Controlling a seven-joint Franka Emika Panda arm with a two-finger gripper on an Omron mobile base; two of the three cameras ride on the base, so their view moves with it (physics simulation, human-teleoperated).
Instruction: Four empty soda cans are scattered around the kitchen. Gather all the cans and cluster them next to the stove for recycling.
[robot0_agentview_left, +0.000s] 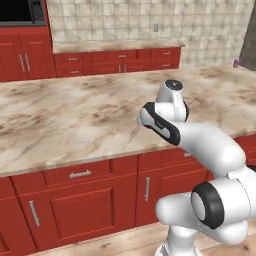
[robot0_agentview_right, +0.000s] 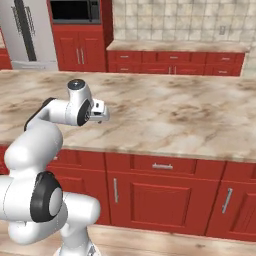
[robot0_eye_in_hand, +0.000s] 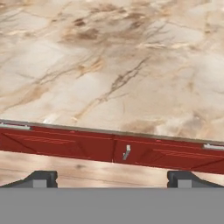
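Note:
One small purple soda can (robot0_agentview_left: 237, 63) stands at the far right end of the marbled counter (robot0_agentview_left: 75, 120), beside a dark slanted object (robot0_agentview_left: 248, 40). My gripper (robot0_agentview_right: 104, 115) hovers over the counter's near edge, well away from that can, on the folded white arm. In the hand view the gripper (robot0_eye_in_hand: 112, 180) is open: the two dark fingertips (robot0_eye_in_hand: 41, 178) stand far apart with nothing between them, looking down at the counter top and the red drawer fronts (robot0_eye_in_hand: 127, 151). The stove is out of view.
Red base cabinets with metal handles (robot0_agentview_right: 162, 166) run under the counter. A back counter with red drawers (robot0_agentview_left: 117, 56) lines the tiled wall. A built-in dark appliance (robot0_agentview_right: 75, 11) sits in tall red cabinets beside a steel fridge (robot0_agentview_right: 25, 35).

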